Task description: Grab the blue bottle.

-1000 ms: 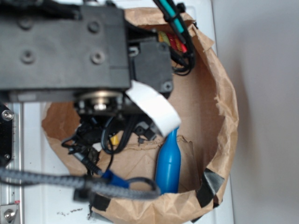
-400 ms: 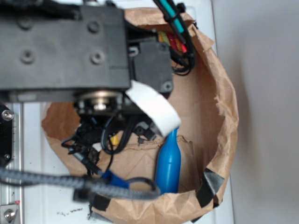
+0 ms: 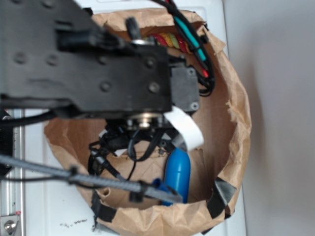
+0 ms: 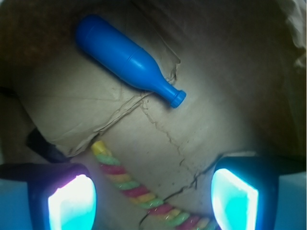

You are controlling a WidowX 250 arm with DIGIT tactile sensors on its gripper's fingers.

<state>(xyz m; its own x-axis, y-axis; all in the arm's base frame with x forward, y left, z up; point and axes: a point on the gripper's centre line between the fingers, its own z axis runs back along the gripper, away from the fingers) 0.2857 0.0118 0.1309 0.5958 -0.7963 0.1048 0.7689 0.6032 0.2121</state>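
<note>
**Blue bottle lying free on the paper floor, jaws spread wide above it**

Black metal fills the left and centre of the exterior view, where the robot arm (image 3: 98, 64) is seen stretched over a crumpled brown paper bag (image 3: 236, 123) with its rim rolled down. A grey braided cable (image 3: 59, 174) is seen running across the lower left, and a tangle of black wires (image 3: 113, 152) hangs beneath the arm inside the bag. A white strip (image 3: 184, 129) is seen hanging from the arm's underside. Just below it, the small bright blue smooth plastic bottle (image 3: 177, 174) lies on the bag's floor near the front wall, its upper end hidden by the strip. At the bag's far rim a red, yellow and green twisted rope toy (image 3: 170, 40) is partly visible behind the arm. The bag stands on a white desk (image 3: 44, 206).

In the wrist view, the gripper (image 4: 153, 196) is shown with its jaws held far apart and nothing between them, one glowing cyan pad (image 4: 72, 203) at lower left and the other at lower right. The bottle (image 4: 127, 60) lies on its side at upper left, well apart from both pads, its narrow neck pointing toward lower right. The rope toy (image 4: 139, 191) is seen running between the pads along the paper floor.
</note>
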